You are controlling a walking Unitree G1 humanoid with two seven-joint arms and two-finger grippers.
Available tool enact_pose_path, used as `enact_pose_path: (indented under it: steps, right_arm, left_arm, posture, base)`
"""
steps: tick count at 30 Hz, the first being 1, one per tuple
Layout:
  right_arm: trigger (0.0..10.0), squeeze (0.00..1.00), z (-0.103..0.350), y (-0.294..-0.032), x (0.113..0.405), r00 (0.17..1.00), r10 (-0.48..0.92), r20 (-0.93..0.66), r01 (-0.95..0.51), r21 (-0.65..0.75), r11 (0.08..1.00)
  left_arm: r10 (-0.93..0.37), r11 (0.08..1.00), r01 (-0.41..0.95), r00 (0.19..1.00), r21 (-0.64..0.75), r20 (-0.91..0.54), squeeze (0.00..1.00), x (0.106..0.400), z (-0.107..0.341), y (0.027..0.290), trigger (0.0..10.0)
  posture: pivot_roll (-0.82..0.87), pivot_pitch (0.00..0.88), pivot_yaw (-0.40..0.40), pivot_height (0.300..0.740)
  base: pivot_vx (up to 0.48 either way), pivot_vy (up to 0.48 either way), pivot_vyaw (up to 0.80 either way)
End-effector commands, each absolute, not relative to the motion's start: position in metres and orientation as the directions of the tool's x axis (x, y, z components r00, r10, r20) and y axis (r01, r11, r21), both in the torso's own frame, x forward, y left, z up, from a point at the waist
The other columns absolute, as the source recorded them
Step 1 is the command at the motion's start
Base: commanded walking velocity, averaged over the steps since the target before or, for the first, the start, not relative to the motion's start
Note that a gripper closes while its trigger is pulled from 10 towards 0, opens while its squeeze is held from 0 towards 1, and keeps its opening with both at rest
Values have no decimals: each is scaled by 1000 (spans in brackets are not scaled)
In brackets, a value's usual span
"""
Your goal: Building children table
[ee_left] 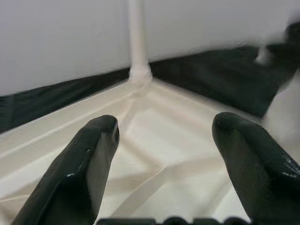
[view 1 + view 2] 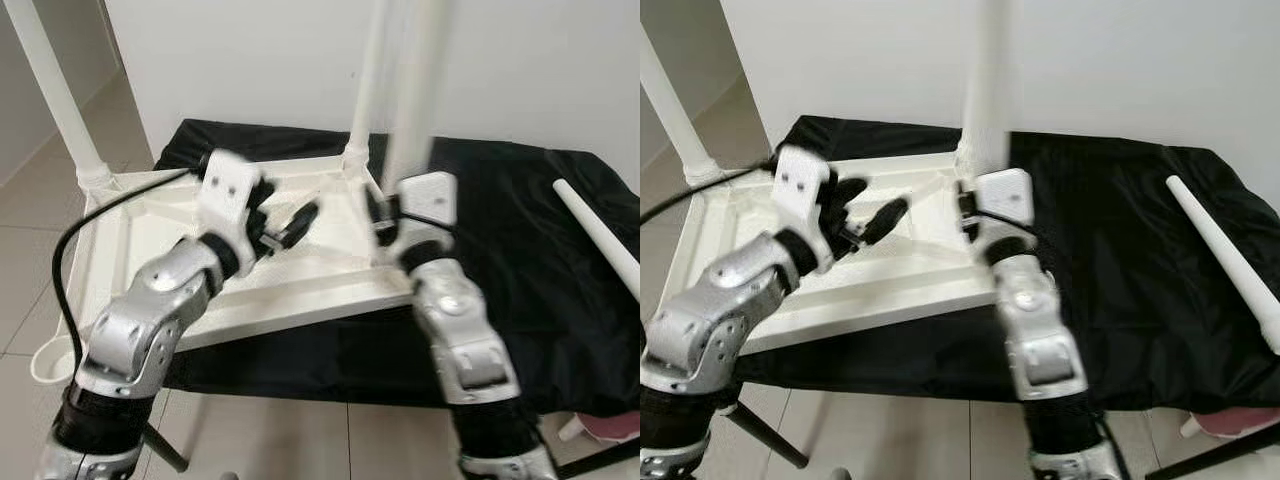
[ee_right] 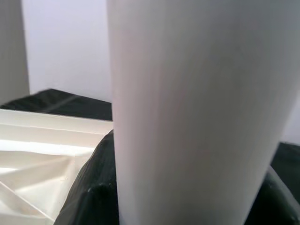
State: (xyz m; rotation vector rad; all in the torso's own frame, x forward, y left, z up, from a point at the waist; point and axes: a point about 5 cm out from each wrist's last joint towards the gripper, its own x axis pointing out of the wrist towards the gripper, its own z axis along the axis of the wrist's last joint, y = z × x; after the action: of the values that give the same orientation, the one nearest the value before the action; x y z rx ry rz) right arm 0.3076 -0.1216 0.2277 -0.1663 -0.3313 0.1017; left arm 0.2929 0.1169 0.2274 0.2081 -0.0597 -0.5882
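Both arms are raised forward over the work surface, elbows bent, forearms angled up toward the upturned white tabletop (image 2: 250, 270), which lies underside-up on a black cloth (image 2: 520, 260) covering the bench.

Left arm: the left end effector (image 2: 290, 228) hovers over the ribbed underside of the tabletop, near its middle, pointing toward the far corner. In the left wrist view its two black fingers (image 1: 84, 164) stand well apart with nothing between them; I see ribs of the tabletop under them and a leg (image 1: 137, 42) standing upright in the far corner socket.

Right arm: the right end effector (image 2: 385, 225) is at the near right corner of the tabletop, clamped on a white leg (image 2: 415, 90) that rises upright out of the frame. This leg is blurred in the head views. The right wrist view gives what the head views do not: the held leg (image 3: 197, 112) fills the space between the black fingers (image 3: 91, 187), pressed against them.

Head views add a third leg (image 2: 55, 95) standing in the far left corner socket, and a loose leg (image 2: 600, 235) lying on the cloth, well apart to the right of the right end effector. A black cable (image 2: 70, 260) loops from the left wrist.
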Motion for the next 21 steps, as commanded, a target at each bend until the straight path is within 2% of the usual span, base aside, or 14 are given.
enact_pose_path:
  steps: [1,4,5,6,8,9,11,13,16,21]
  right_arm:
    - [10000,0,228,-134,306,945,100,311,-48,-172,984]
    - [10000,0,227,-139,307,948,84,306,-30,-179,983]
    - [10000,0,228,-145,307,950,65,305,-8,-185,983]
    - [10000,0,228,-145,307,950,65,305,-8,-185,983]
    - [10000,0,230,-149,309,950,48,309,11,-188,982]
    - [10000,0,230,-149,309,950,48,309,11,-188,982]
    - [10000,0,231,-147,310,949,51,312,8,-185,983]
    - [10000,0,231,-147,310,949,51,312,8,-185,983]
    - [10000,0,232,-141,308,947,70,314,-13,-180,984]
    - [10000,0,233,-137,306,946,81,313,-27,-175,984]
  left_arm:
    - [-603,750,605,791,267,-99,0,287,208,107,10000]
    - [-627,717,639,766,279,-142,0,285,199,103,10000]
    - [-674,659,700,712,275,-196,0,284,189,94,10000]
    - [-674,659,700,712,275,-196,0,284,189,94,10000]
    - [-750,549,793,607,264,-265,0,285,176,75,10000]
    - [-750,549,793,607,264,-265,0,285,176,75,10000]
    - [-792,483,842,537,242,-291,0,289,171,60,10000]
    - [-792,483,842,537,242,-291,0,289,171,60,10000]
    - [-814,442,870,492,221,-309,0,299,166,43,10000]
    - [-796,436,868,495,236,-348,0,313,157,30,10000]
  posture:
    - [68,40,-52,740]
    - [67,41,-51,740]
    - [63,49,-49,740]
    - [63,49,-49,740]
    - [55,58,-44,740]
    - [55,58,-44,740]
    - [47,63,-40,740]
    - [47,63,-40,740]
    - [41,70,-37,740]
    - [28,79,-31,740]
  base:
    - [0,0,0]
    - [0,0,0]
    - [0,0,0]
    - [0,0,0]
    - [0,0,0]
    - [0,0,0]
    - [0,0,0]
    - [0,0,0]
    - [0,0,0]
    - [0,0,0]
